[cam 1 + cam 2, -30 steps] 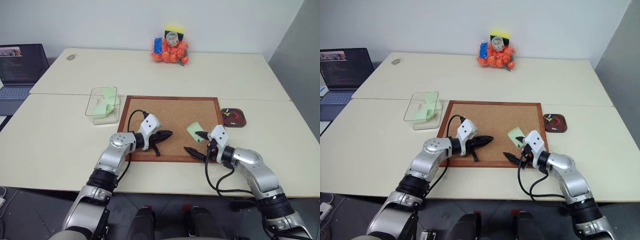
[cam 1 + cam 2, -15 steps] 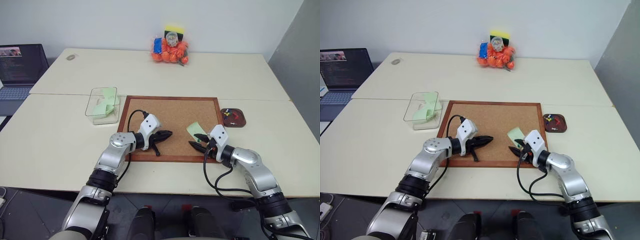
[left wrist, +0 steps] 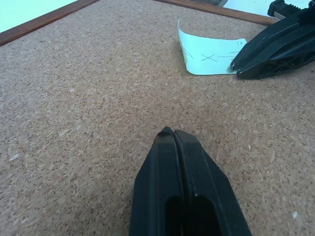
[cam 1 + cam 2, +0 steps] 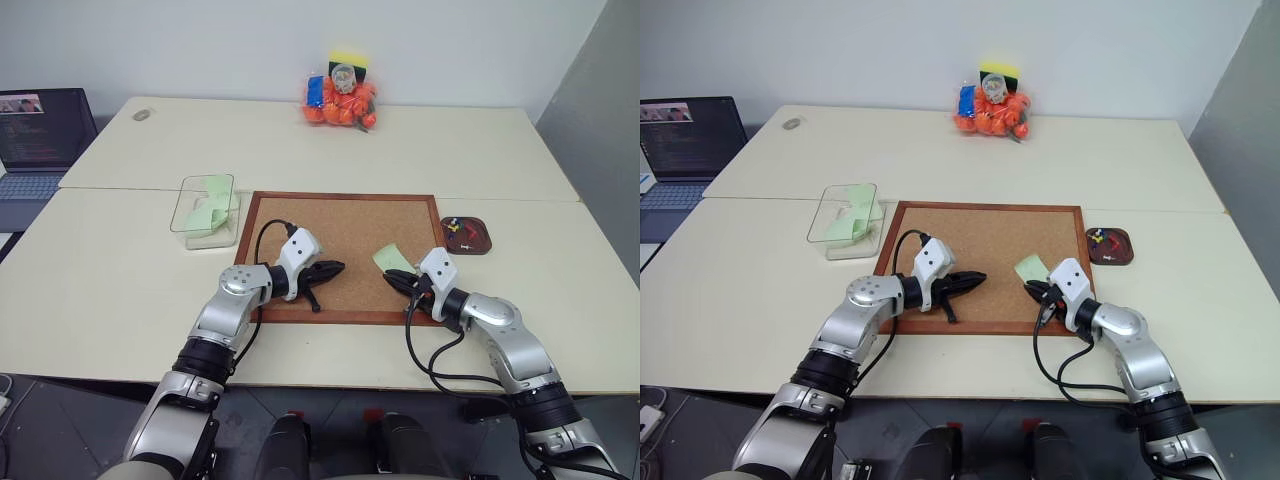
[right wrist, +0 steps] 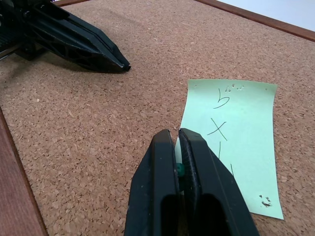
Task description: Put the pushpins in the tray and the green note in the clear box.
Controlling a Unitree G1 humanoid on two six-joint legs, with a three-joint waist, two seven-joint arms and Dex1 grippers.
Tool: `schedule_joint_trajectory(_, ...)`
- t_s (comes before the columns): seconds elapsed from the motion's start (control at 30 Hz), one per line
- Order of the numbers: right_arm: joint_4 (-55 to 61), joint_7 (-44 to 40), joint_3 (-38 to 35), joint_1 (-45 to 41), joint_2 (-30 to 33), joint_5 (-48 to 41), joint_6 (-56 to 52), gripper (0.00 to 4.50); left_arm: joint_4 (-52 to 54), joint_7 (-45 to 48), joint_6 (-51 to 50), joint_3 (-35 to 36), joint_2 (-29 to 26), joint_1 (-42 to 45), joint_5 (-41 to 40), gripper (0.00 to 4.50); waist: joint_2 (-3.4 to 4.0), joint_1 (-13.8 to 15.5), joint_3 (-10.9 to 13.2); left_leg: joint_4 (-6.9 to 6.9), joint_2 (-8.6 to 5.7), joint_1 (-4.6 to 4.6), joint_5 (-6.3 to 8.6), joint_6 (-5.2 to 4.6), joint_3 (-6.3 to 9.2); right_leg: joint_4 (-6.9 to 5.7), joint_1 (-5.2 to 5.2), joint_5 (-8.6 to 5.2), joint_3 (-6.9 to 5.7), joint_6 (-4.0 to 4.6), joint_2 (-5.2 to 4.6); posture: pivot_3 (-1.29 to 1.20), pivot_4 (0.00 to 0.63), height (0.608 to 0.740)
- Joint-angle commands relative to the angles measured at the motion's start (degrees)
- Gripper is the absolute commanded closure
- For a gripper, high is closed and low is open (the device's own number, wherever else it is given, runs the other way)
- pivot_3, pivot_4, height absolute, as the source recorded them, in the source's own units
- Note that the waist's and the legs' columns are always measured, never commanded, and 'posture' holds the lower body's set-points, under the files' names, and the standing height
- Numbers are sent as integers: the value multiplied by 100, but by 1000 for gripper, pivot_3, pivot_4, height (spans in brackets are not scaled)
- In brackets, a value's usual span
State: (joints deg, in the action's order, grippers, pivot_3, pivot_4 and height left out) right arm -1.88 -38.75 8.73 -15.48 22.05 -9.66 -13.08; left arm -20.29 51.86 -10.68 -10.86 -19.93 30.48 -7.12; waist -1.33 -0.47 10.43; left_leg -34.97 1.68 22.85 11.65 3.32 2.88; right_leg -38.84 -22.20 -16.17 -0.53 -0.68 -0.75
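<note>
Green note (image 5: 231, 142) — one pale paper slip, pen-marked "5", "×", lying on the grainy cork board (image 4: 340, 225). Right gripper (image 5: 175, 147) is closed on a green pushpin (image 5: 180, 169) at the note's edge. Left gripper (image 3: 173, 140) — fingers pressed together, empty. One clear box (image 4: 190, 215) holds other green slips; one brown tray (image 4: 478, 244) sits right.

On the counter (image 4: 120, 290), the clear box (image 4: 205, 210) lies left of the cork board (image 4: 340, 235), the tray (image 4: 467, 234) right; the note (image 4: 388, 258) lies on the board.
</note>
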Motion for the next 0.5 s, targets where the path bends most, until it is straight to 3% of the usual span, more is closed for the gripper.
schedule_joint_trajectory(0.03, 582, 144, -334, -48, 44, -132, -15, 4476, -61, -7, -88, -117, -34, -174, 133, 4500, 0, 1, 0, 0, 0, 1, 0, 0, 0, 0, 0, 0, 0, 0, 0, 0, 150, 740)
schedule_joint_trajectory(0.5, 1182, 186, -327, -24, 152, 28, 389, 4476, -34, -22, -122, -93, 49, -163, 69, 4500, 0, -1, 0, 1, 0, 2, 0, 0, 0, 0, -3, 0, 1, 0, 0, 0, 150, 740)
